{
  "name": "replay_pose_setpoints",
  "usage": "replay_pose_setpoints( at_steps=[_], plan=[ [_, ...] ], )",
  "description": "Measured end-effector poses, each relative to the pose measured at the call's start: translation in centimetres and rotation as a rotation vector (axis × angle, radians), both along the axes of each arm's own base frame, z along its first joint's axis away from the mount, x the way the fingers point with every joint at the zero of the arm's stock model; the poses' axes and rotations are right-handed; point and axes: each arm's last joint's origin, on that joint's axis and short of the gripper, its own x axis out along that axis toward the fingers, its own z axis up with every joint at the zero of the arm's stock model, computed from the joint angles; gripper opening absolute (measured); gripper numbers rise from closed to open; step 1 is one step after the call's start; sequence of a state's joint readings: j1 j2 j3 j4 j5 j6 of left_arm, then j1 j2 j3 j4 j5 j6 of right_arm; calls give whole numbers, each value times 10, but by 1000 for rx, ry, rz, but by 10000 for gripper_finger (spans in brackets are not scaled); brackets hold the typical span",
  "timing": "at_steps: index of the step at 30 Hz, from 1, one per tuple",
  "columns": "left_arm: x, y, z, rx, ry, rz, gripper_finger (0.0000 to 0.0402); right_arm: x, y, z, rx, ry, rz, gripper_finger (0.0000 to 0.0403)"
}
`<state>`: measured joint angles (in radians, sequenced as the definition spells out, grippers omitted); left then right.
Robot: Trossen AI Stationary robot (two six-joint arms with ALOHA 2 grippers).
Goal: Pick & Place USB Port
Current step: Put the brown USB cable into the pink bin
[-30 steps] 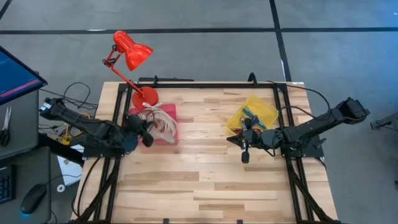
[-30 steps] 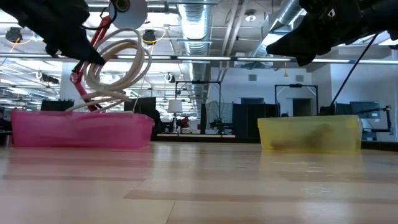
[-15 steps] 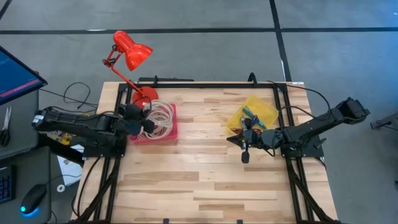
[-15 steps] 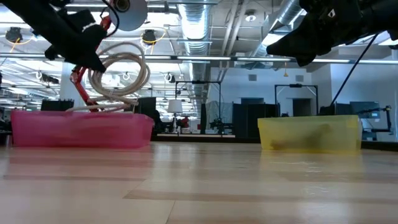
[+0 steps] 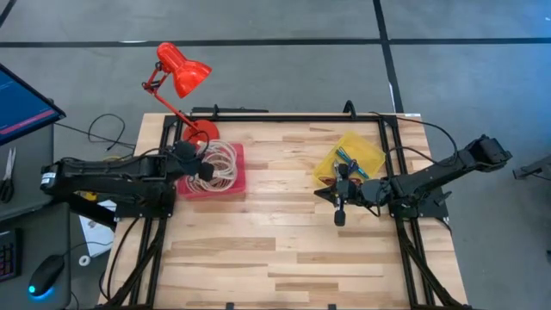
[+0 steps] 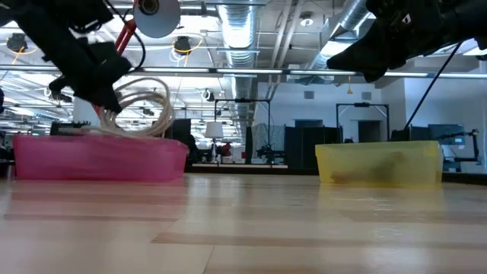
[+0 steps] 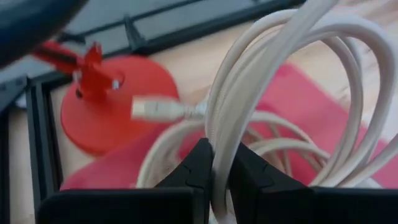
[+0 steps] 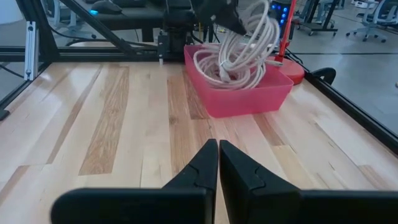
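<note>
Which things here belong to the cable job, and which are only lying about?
Job:
white USB cable
left gripper, shut on it
pink bin
yellow bin
right gripper, waiting

Lying about:
red lamp

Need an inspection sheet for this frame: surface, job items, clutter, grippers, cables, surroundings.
Surface: wooden table, bare in front.
Job's things: coiled white USB cable held over the pink bin; yellow bin holds small mixed items.
Clutter: red desk lamp, its base at the pink bin's back corner.
Grippers: left gripper shut on the cable above the pink bin; right gripper shut, empty, waiting beside the yellow bin.
Cables: black leads off the table's left edge.
Surroundings: monitor and mouse at left.
</note>
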<state>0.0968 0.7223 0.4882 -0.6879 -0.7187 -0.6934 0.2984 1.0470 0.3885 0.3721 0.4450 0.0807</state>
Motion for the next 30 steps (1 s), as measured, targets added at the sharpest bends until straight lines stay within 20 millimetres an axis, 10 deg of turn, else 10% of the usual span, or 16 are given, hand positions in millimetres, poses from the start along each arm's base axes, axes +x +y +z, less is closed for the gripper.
replay_pose_setpoints(
  at_steps=[11, 22, 30],
  plan=[
    [-6, 2, -26, -57, 26, 39, 35, 0, 0, 0, 0, 0, 0, 8],
    [-4, 2, -25, -3, 51, 4, 186, 0, 0, 0, 0, -1, 0, 8],
    [12, 2, -12, 4, -117, -112, 225, 0, 0, 0, 0, -1, 0, 8]
  ],
)
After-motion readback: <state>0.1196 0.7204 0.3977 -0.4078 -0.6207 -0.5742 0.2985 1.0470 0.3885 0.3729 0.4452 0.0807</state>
